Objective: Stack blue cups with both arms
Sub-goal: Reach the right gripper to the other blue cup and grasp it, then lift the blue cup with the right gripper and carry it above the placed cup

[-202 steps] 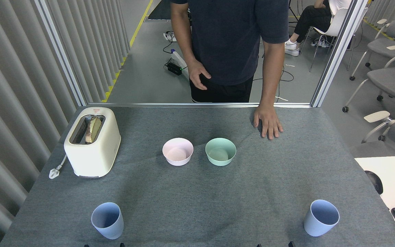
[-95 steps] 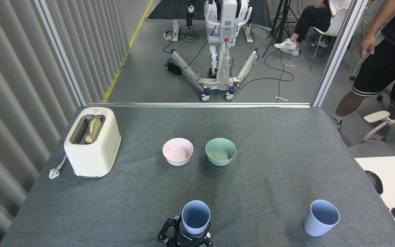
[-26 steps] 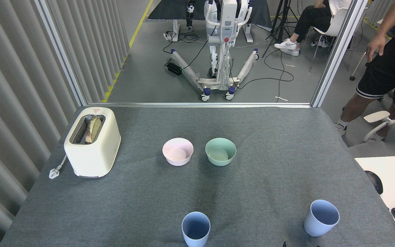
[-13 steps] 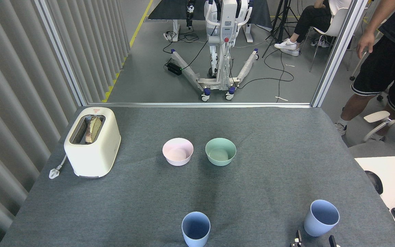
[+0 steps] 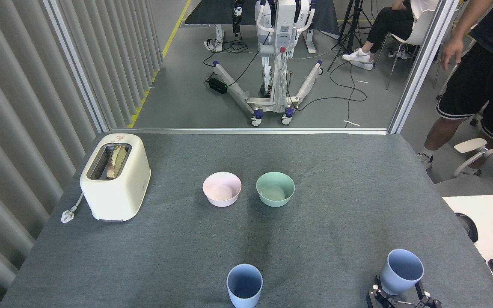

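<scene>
Two pale blue cups stand upright on the grey table. One blue cup [image 5: 244, 284] is at the front centre, with nothing near it. The other blue cup [image 5: 401, 271] is at the front right. My right gripper [image 5: 397, 288] comes up from the bottom edge, open, with black fingers [image 5: 375, 285] on either side of that cup's base. Whether the fingers touch the cup I cannot tell. My left gripper is out of view.
A pink bowl [image 5: 222, 188] and a mint-green bowl [image 5: 275, 188] sit mid-table. A cream toaster [image 5: 115, 176] with bread stands at the left. A person [image 5: 477, 77] stands beyond the table's far right corner. A white desk [image 5: 492, 222] with a keyboard adjoins the right edge.
My right gripper has moved down and across and now has its fingers around the base of the right cup. The left cup has moved from the front left to the front centre; the right cup has not moved. The person at right moved there from behind the table's centre.
</scene>
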Controlling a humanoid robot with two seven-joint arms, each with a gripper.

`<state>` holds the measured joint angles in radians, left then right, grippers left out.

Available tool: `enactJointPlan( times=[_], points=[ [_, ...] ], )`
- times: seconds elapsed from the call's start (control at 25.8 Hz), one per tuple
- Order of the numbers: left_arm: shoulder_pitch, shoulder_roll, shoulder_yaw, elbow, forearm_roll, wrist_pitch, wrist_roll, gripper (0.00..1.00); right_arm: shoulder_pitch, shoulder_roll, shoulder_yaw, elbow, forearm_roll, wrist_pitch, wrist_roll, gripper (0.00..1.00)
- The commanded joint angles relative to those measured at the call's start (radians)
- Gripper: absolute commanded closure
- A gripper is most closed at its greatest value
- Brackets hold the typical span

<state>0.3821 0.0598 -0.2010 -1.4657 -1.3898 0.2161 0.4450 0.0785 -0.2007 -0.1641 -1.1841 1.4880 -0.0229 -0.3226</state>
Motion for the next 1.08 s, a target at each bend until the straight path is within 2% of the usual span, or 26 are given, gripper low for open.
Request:
enactJointPlan(
  times=[0.0, 0.27, 0.46, 0.7, 0.77, 0.93, 1.05],
  points=[
    [0.0, 0.0, 0.0, 0.004, 0.0, 0.0, 0.0, 0.0, -0.034, -0.005, 0.0, 0.037, 0.0, 0.001, 0.005, 0.0],
    [0.0, 0.0, 0.0, 0.004, 0.0, -0.001, 0.0, 0.0, -0.052, -0.014, 0.0, 0.057, 0.003, -0.002, 0.005, 0.01],
    [0.001, 0.0, -0.002, 0.004, 0.0, -0.001, 0.001, 0.0, -0.051, -0.014, 0.003, 0.057, 0.003, -0.014, 0.005, 0.27],
    [0.003, 0.0, -0.002, 0.004, -0.002, 0.0, 0.001, 0.0, -0.043, -0.011, 0.0, 0.034, 0.003, -0.046, 0.002, 0.48],
    [0.003, 0.0, -0.002, 0.004, -0.002, 0.0, 0.001, 0.0, -0.039, -0.012, 0.0, -0.02, 0.003, -0.054, 0.002, 0.52],
    [0.003, -0.002, -0.005, 0.004, -0.002, 0.0, 0.003, 0.0, -0.056, -0.009, 0.017, -0.129, 0.005, -0.063, 0.042, 0.52],
    [0.003, -0.003, -0.005, 0.004, -0.002, 0.0, 0.003, 0.0, -0.161, 0.003, 0.071, -0.15, 0.014, -0.068, 0.134, 0.52]
  ],
)
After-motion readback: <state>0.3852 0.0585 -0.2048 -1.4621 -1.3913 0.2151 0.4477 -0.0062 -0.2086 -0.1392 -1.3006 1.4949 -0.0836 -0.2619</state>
